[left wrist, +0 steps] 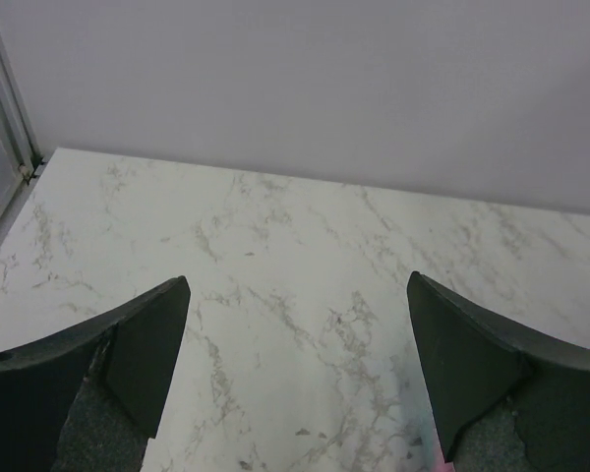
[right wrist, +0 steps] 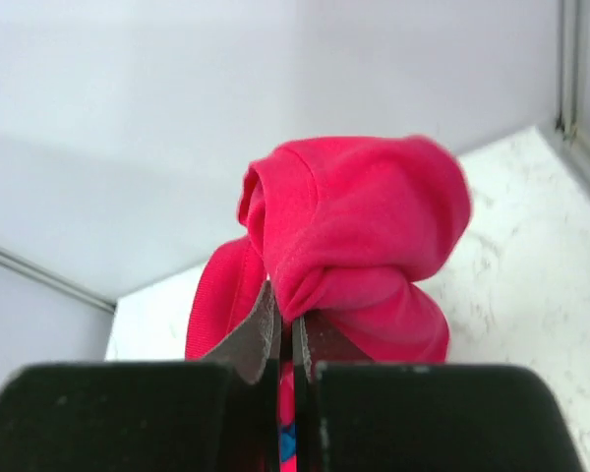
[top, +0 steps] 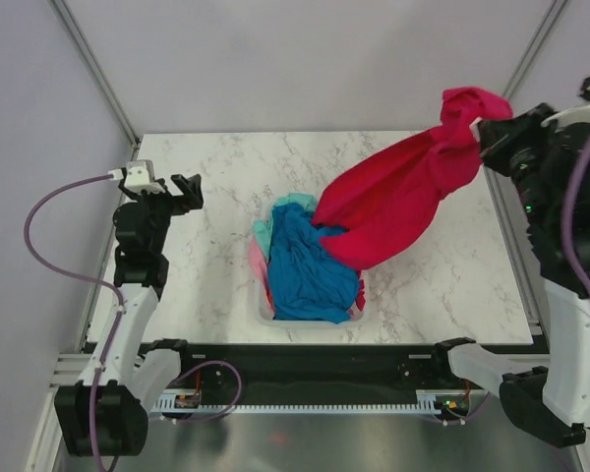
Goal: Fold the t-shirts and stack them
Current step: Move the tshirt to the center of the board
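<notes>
**Top view.** The right pincer (top: 484, 126) is raised high and pinches a bunched end of the crimson shirt (top: 393, 202). The rest of the shirt hangs away below it toward the left pincer's side. Its far end drapes over the basket (top: 265, 313), on top of the blue shirt (top: 310, 270). The left pincer (top: 189, 192) hangs spread and empty over bare counter (top: 442, 285), well apart from the basket.

Count: 2 pincers, 1 basket and at least 4 shirts: 1 crimson, 1 blue, 1 teal shirt (top: 280, 211) and 1 pink shirt (top: 258, 265) at the rim.

**Left wrist view.** The left pincer (left wrist: 297, 295) has its fingers wide apart, with only the marble counter (left wrist: 275, 226) between and ahead of them.

**Right wrist view.** The right pincer (right wrist: 287, 324) is pressed together on a thick fold of the crimson shirt (right wrist: 364, 226), which balloons just above the tips. The counter (right wrist: 531, 226) lies beyond.

**Doing the step well.** The step looks like pulling 1 shirt clear of the basket. I would lift until the trailing hem leaves the blue shirt without dragging it out. Then I would carry the crimson shirt over open counter and bring the left pincer in to take a second edge, so it can be spread flat before folding. The grip is on a wad, so a slow pull seems wise.
</notes>
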You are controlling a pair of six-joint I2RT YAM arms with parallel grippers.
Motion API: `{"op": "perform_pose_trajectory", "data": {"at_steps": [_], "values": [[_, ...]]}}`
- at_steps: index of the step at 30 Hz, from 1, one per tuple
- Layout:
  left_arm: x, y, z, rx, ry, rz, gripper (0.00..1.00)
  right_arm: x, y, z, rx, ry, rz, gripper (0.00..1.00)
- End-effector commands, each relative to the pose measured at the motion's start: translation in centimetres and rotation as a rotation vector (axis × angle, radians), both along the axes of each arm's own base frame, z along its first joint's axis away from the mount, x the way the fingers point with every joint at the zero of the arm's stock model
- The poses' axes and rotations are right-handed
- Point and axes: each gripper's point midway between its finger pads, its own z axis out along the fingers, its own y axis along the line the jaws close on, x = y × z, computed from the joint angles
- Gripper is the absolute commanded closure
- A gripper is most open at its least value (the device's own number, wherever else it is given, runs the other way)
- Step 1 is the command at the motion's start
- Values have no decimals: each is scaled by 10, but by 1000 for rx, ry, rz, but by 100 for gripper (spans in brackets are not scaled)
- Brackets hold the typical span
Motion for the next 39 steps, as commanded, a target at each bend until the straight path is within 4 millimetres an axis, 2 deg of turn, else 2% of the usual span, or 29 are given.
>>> {"op": "perform_pose_trajectory", "data": {"at_steps": [1, 3, 4, 5, 7, 9, 10, 12, 14, 15, 16, 17, 18, 19, 21, 22, 25, 29, 30, 32, 33, 35, 36, 38, 39], "values": [[-16, -6, 5, -191, 91, 14, 0, -38, -32, 64, -71, -96, -116, 100], [-18, -2, 1, -283, 91, 56, 0, -50, -37, 96, -66, -177, -133, 100], [-23, -4, -17, -411, 147, 84, 0, -62, -41, 118, -71, -240, -141, 100], [-26, -5, -26, -469, 171, 96, 0, -67, -44, 126, -77, -263, -152, 100], [-30, -22, -35, -467, 196, -15, 0, -77, -53, 134, -93, -292, -195, 100], [-37, -49, -31, -435, 215, -178, 0, -84, -67, 132, -117, -284, -264, 100], [-39, -53, -32, -421, 225, -201, 0, -87, -72, 128, -136, -272, -286, 100], [-47, -64, -46, -396, 303, -214, 1, -93, -77, 120, -172, -250, -303, 100], [-52, -70, -56, -333, 373, -223, 3, -74, -68, 86, -176, -160, -263, 100], [-59, -78, -68, -297, 436, -221, 5, -77, -64, 75, -166, -146, -238, 100], [-63, -83, -75, -250, 463, -229, 7, -56, -52, 36, -179, -50, -183, 100], [-66, -88, -79, -227, 485, -235, 8, -52, -46, 20, -147, -24, -164, 100], [-72, -98, -90, -203, 539, -253, 11, -59, -44, 9, -132, -21, -145, 100], [-75, -104, -94, -191, 558, -276, 12, -45, -34, -24, -127, 41, -104, 100], [-82, -121, -107, -162, 611, -319, 16, -50, -27, -42, -91, 46, -74, 100], [-84, -126, -113, -142, 628, -332, 16, -44, -24, -64, -96, 90, -59, 100], [-88, -142, -136, -89, 706, -370, 21, -45, -19, -89, -103, 140, -33, 100], [-89, -156, -166, -42, 804, -383, 22, -51, -23, -104, -129, 165, -39, 100], [-90, -164, -168, -30, 812, -403, 22, -53, -24, -109, -140, 171, -38, 100], [-89, -169, -179, -6, 845, -409, 26, -55, -26, -113, -148, 179, -41, 100], [-85, -171, -176, 10, 838, -416, 46, -55, -25, -117, -151, 188, -37, 100], [-85, -162, -185, 65, 894, -373, 66, -56, -24, -123, -151, 199, -26, 100], [-70, -151, -172, 119, 861, -306, 86, -56, -20, -131, -147, 213, -6, 100], [-58, -134, -162, 184, 852, -233, 98, -56, -16, -138, -136, 225, 9, 100], [-46, -116, -147, 221, 827, -151, 98, -57, -15, -142, -132, 225, 17, 100]]}}
